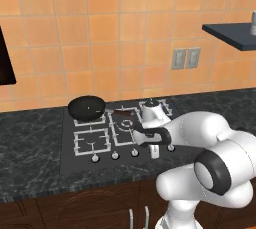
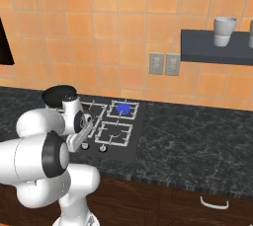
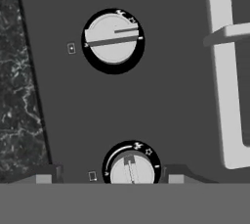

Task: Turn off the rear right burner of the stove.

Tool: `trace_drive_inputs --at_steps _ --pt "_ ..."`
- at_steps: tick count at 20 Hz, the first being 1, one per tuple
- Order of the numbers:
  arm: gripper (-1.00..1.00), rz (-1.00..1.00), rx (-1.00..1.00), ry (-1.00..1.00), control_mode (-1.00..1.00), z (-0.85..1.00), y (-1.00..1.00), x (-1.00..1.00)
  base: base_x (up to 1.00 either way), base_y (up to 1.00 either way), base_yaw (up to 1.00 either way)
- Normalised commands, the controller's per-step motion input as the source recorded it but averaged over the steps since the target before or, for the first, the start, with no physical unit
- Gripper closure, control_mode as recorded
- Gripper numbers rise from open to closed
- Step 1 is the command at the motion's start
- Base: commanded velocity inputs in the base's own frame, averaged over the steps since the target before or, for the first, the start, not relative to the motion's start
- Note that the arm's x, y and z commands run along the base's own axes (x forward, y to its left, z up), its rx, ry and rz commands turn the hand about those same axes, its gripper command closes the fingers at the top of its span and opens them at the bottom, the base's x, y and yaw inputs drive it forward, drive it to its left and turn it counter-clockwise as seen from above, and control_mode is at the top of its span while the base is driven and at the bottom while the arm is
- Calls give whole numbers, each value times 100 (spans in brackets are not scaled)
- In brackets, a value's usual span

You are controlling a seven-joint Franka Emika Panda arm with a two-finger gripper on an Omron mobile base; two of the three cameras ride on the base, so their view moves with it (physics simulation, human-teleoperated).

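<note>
Grasp step: fingers parted either side of a knob at bottom centre of the hand view, not clenched yet. Rear right burner glows blue, centre frame on the stove. Next: pinch, twist off. Probably the right knob; can't confirm.

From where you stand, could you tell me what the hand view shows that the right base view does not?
Hand view: a far knob and a near knob between the fingertips, with dial marks readable. Right base view: the burner glowing blue, wall outlets, a cup on a shelf. Both: the black stove and a pale grate.
</note>
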Motion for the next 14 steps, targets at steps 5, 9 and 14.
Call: trace_drive_inputs --at_steps 5,9,14 --pt "-100 0 0 0 -100 -18 0 1 0 0 0" --pt "100 0 -3 0 -100 -27 0 0 0 0 0" --pt "100 0 0 0 -100 -3 0 0 0 0 0"
